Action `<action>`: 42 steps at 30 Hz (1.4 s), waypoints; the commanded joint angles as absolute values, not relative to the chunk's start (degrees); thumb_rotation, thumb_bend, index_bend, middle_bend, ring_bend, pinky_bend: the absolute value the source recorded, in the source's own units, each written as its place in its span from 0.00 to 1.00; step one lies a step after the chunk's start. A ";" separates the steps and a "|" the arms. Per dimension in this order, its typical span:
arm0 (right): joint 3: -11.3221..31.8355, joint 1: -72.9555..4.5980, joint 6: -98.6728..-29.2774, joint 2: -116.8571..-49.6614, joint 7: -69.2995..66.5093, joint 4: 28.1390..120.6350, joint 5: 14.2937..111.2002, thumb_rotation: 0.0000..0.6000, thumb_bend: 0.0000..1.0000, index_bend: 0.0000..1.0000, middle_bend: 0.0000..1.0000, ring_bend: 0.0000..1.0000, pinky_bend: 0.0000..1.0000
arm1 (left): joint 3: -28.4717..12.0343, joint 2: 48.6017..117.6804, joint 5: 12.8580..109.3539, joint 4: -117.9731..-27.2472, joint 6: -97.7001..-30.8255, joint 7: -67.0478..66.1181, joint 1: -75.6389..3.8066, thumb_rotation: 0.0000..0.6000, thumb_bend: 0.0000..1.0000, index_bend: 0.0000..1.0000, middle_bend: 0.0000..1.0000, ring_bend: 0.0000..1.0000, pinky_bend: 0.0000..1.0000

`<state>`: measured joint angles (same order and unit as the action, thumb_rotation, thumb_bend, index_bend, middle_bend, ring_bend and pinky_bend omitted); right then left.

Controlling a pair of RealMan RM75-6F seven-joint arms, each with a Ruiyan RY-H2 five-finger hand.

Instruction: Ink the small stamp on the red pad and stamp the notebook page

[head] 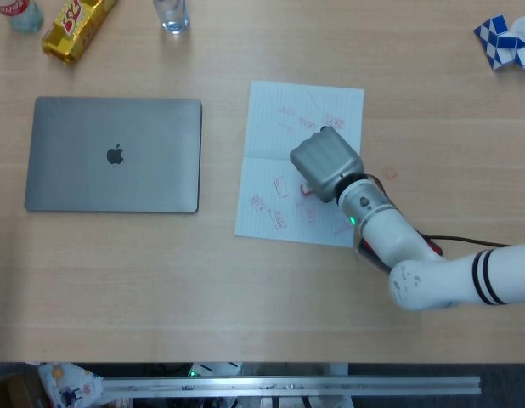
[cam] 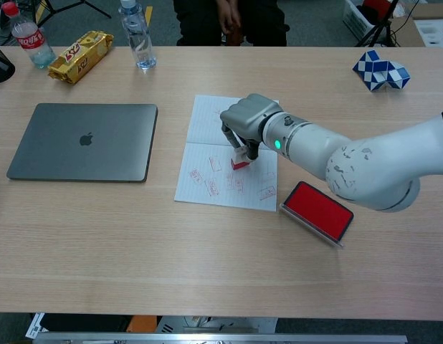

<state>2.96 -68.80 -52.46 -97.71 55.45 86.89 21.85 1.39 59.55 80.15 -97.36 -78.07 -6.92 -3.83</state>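
A light wooden table (cam: 135, 244) seen from two of the robot's own cameras. The robot's grey right hand (cam: 244, 123) reaches in on a white arm and hangs over an open white lined notebook page (cam: 207, 118), which already carries several red stamp marks. Its fingers pinch a small red-and-white stamp (cam: 240, 163), held low over the lower half of the page; whether the stamp touches the paper cannot be told. In the head view the hand (head: 324, 163) covers most of the stamp. A red ink pad in a flat open case (cam: 318, 210) lies on the table just right of the page's lower corner. The left hand is out of sight in both views. A closed grey laptop (cam: 84, 140) sits left of the page. Along the far edge stand a clear water bottle (cam: 137, 36), a yellow snack packet (cam: 81, 55) and a blue-and-white folding puzzle (cam: 379, 70).
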 commanded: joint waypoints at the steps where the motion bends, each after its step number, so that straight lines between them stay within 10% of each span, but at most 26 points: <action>1: 3.02 -69.35 -52.37 -98.52 55.82 86.10 21.07 1.00 0.48 0.86 0.72 0.60 0.37 | 1.47 59.45 80.00 -97.48 -77.77 -7.09 -3.90 1.00 0.21 0.00 0.00 0.01 0.02; 42: 3.41 -70.92 -52.62 -101.12 57.01 82.80 18.01 1.00 0.49 0.88 0.73 0.61 0.37 | 1.34 59.44 78.93 -97.18 -77.29 -7.28 -3.72 1.00 0.21 0.00 0.00 0.01 0.02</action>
